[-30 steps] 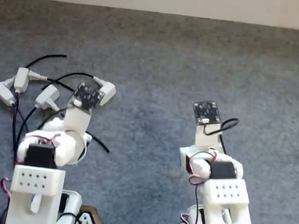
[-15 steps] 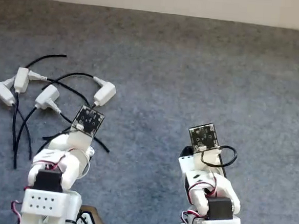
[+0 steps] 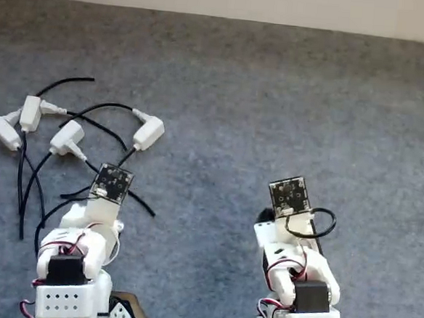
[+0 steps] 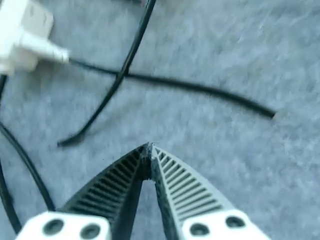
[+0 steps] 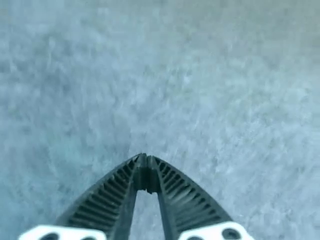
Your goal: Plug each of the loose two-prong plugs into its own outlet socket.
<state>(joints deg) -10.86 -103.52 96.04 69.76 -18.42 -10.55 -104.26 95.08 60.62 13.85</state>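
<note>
Covering the surface, grey carpet (image 3: 275, 83); pale strip (image 3: 223, 0) beyond; left fingers (image 4: 175, 182) and right fingers (image 5: 175, 192) both together.

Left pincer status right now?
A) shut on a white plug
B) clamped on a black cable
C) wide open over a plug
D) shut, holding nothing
D: in the left wrist view the left pincer has its tips together with nothing between them, over bare carpet. The white plug and the black cable lie apart from it.
</note>
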